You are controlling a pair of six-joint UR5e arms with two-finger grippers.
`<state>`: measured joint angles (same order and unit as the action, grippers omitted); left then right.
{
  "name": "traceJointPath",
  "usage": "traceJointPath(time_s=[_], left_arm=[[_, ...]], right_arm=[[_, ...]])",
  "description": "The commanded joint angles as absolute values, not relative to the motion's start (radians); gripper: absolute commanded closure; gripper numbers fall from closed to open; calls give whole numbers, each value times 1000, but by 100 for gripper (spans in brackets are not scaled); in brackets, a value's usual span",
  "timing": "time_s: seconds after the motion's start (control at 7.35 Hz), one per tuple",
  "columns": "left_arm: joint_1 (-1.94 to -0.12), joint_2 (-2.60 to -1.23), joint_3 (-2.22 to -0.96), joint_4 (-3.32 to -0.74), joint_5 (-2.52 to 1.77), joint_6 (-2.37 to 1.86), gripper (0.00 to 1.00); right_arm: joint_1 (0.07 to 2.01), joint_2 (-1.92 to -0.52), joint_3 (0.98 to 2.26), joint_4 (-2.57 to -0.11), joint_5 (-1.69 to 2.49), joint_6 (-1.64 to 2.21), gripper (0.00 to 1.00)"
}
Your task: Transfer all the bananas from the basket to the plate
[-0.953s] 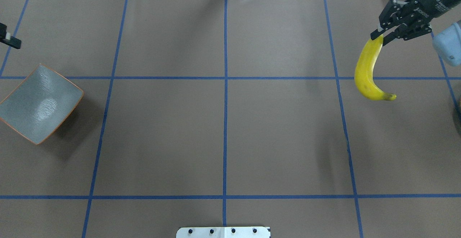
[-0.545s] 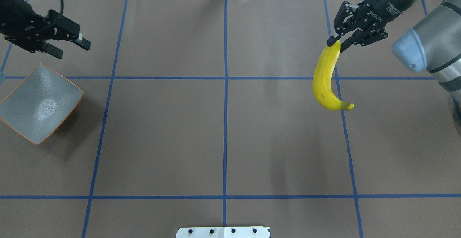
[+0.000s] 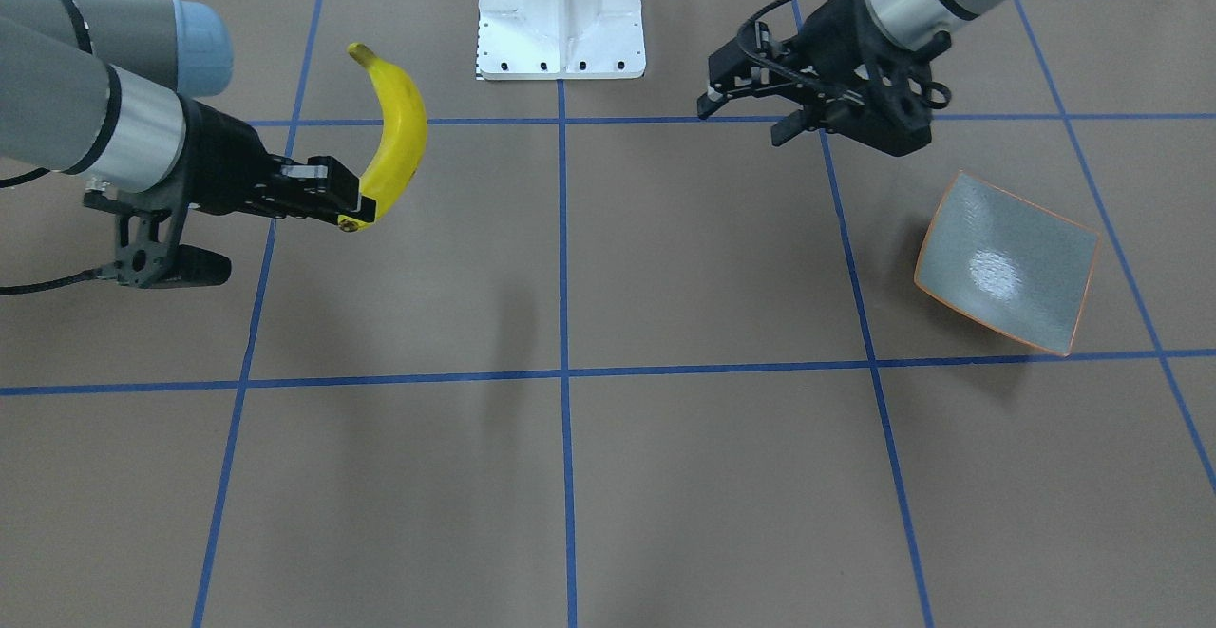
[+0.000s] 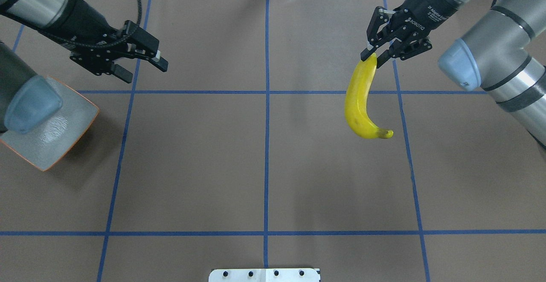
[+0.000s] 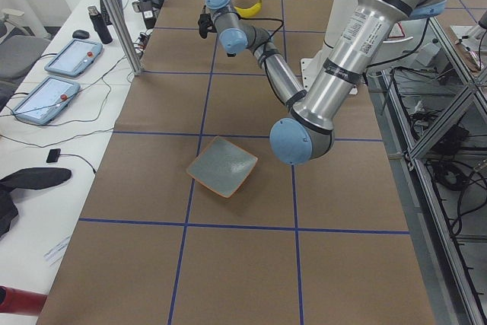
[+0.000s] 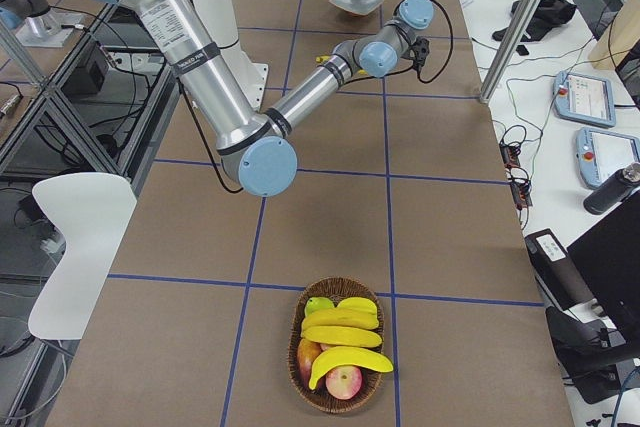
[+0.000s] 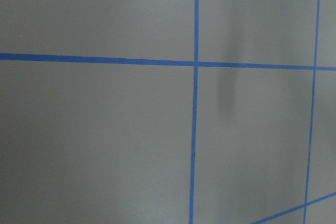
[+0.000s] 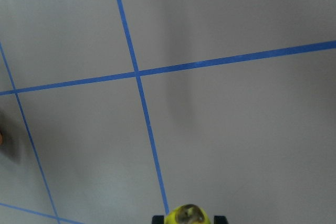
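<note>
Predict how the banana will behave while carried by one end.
The banana is probably stiff: clamped only at one tip by the right gripper, it holds its curve. That end grip may let it swing or slip. On the curved plate it might rock.

Plate point(image 4: 72, 132) part-hidden, prob. by L elbow point(image 4: 32, 104)

A white, perhaps plastic, chair point(image 6: 80, 237) stands beside the blue-taped brown table point(image 6: 450, 237).

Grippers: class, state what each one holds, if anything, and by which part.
The right gripper pinches a banana by one extreme end; the rest of it hangs free. The left gripper is open and holds nothing.
</note>
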<state>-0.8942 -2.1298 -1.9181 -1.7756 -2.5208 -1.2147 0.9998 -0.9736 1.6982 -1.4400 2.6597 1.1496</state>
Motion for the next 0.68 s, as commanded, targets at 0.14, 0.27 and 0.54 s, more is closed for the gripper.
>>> traceJointPath(time_s=[0.14,0.27,0.54], left_arm=[[-786,-2213,-1899,-1789,-2508,-1389,0],[-763,-2232,-1850,-1848,-2507,-1413,0],[-752,-2284,-1816,-1896,-2435,-1512,0]], right_arm=[[928,-901,1698,-1439,2570,1230,100],[919,-891,1698,-1439,2568,1252,100],[902,-882,1694,-1370,2548,1335,100]])
